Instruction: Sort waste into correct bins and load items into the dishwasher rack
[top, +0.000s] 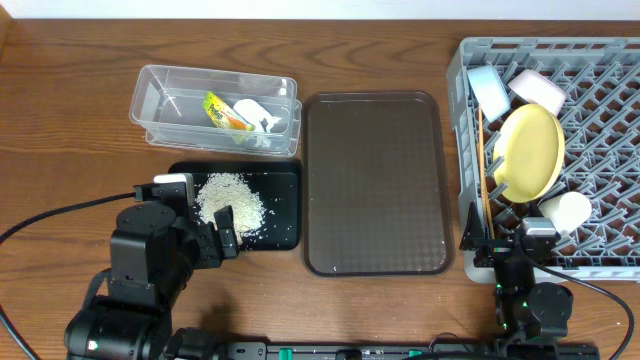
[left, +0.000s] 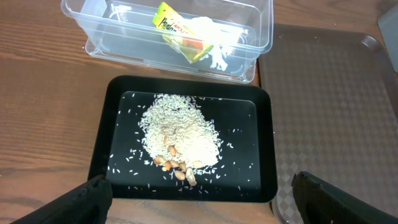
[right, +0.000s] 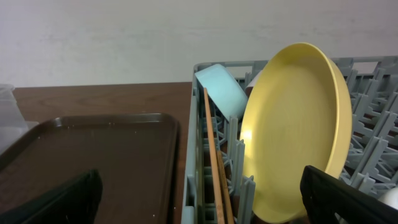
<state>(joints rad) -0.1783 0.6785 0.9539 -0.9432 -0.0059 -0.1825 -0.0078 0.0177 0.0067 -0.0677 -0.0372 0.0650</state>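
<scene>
The clear tub holds the green-and-orange wrapper and crumpled white paper; both also show in the left wrist view. The black tray holds rice crumbs, also seen in the left wrist view. The grey rack holds the yellow plate, blue bowl, white bowl, white cup and chopsticks. My left gripper is open and empty at the black tray's near edge. My right gripper is open and empty at the rack's near left corner.
A larger brown serving tray lies between the black tray and the rack. In the right wrist view the chopsticks lie along the rack's left wall beside the plate. A black cable runs over the table at the left.
</scene>
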